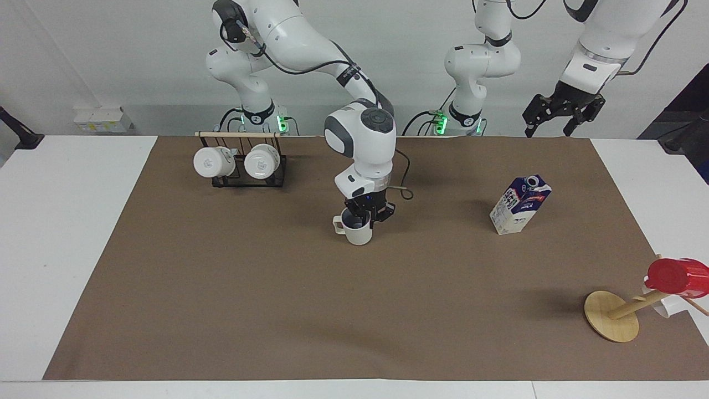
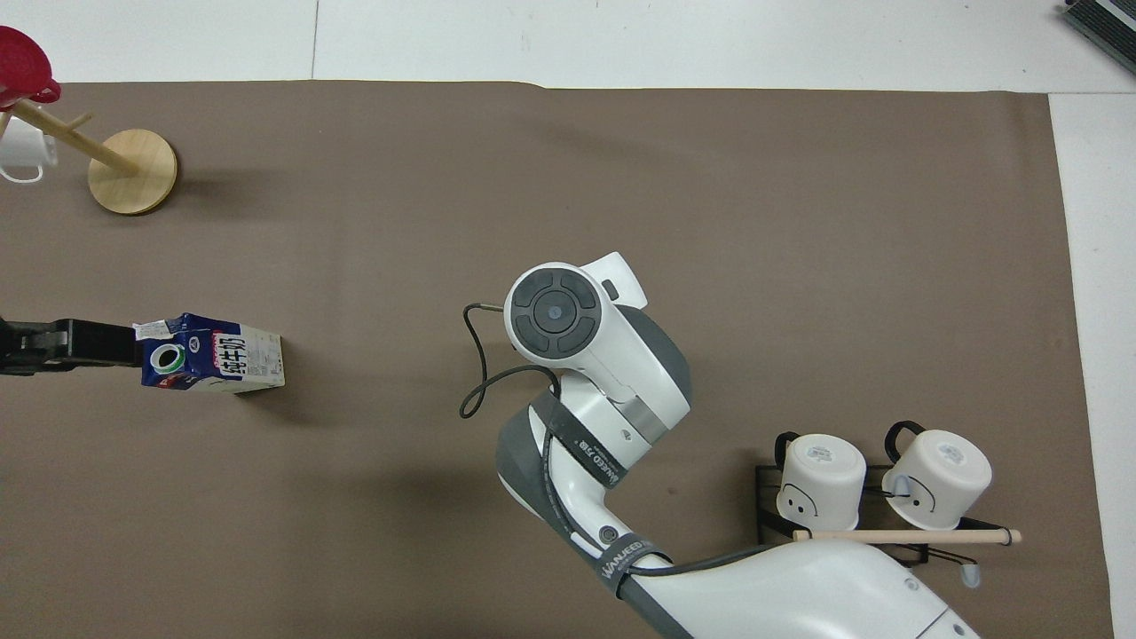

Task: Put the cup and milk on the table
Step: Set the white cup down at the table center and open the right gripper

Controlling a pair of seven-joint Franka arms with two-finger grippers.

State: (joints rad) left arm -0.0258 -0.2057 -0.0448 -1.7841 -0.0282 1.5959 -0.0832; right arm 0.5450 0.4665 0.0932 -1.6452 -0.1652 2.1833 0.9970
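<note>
The cup, a cream-white mug with a grey-blue inside, stands upright on the brown mat of the table, near the middle. My right gripper points straight down at the cup's rim, on the side nearer the robots. In the overhead view the right arm's wrist hides both cup and gripper. The milk, a blue and white carton, stands on the mat toward the left arm's end. My left gripper waits open, raised over the table's edge by the left arm's base.
A black wire rack with two white mugs on its side stands near the right arm's base. An upright wooden mug tree carries a red cup at the corner farthest from the robots, at the left arm's end.
</note>
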